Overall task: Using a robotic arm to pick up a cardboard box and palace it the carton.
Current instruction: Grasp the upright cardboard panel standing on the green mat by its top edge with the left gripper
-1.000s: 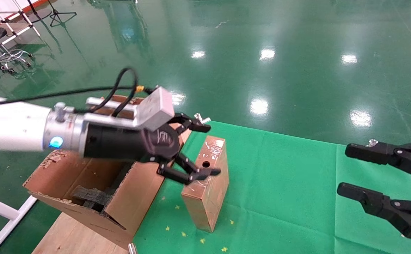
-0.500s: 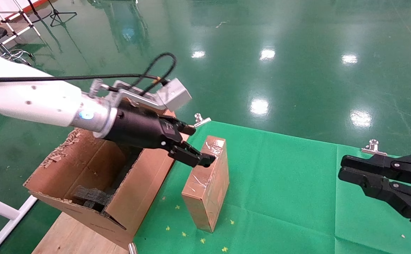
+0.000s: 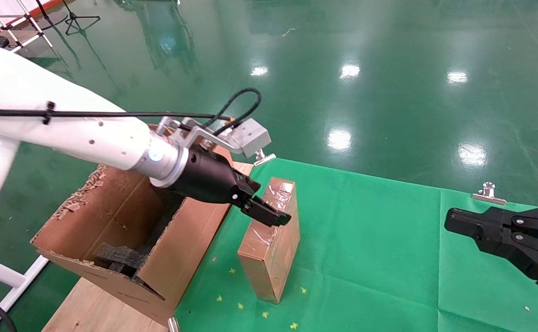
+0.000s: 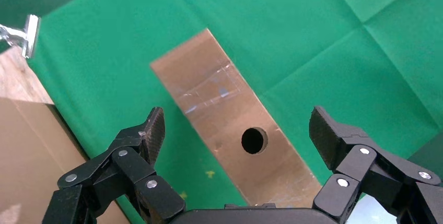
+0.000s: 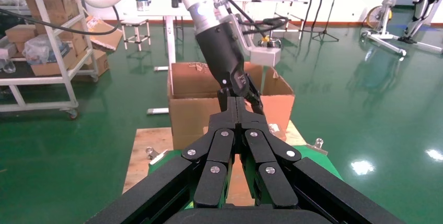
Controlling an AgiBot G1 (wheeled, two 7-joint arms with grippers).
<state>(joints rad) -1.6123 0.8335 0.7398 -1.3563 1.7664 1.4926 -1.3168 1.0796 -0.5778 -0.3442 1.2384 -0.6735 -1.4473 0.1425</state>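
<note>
Your left gripper (image 3: 269, 213) is right over the cardboard box (image 3: 271, 240), on the end of the robotic arm (image 3: 89, 133) that reaches in from the left. In the left wrist view its fingers (image 4: 149, 135) are wide apart, with one on each side of the box. The box lies between them, and green cloth shows in the gap on both sides. So the fingers are not touching the box sides there. From the head view you see one black fingertip in front of the box's top face, close to the middle of its length. You cannot tell from that view if the tip touches the tape.

The cardboard box stands on the green cloth (image 3: 389, 240), with its long way running from near to far. Its top is shiny with clear tape. The round hole (image 4: 254, 140) in the top face shows in the left wrist view, about midway between the two fingers.

The carton (image 3: 112, 230) sits just to the left of the box, on a wooden board (image 3: 89, 309). Its flaps are torn and dark foam pieces (image 3: 119, 258) lie inside. There is a small gap of green cloth between the carton and the box.

Your right gripper (image 3: 509, 235) is parked far off at the right edge of the cloth. Its fingers (image 5: 224, 145) are pressed together with nothing in them
</note>
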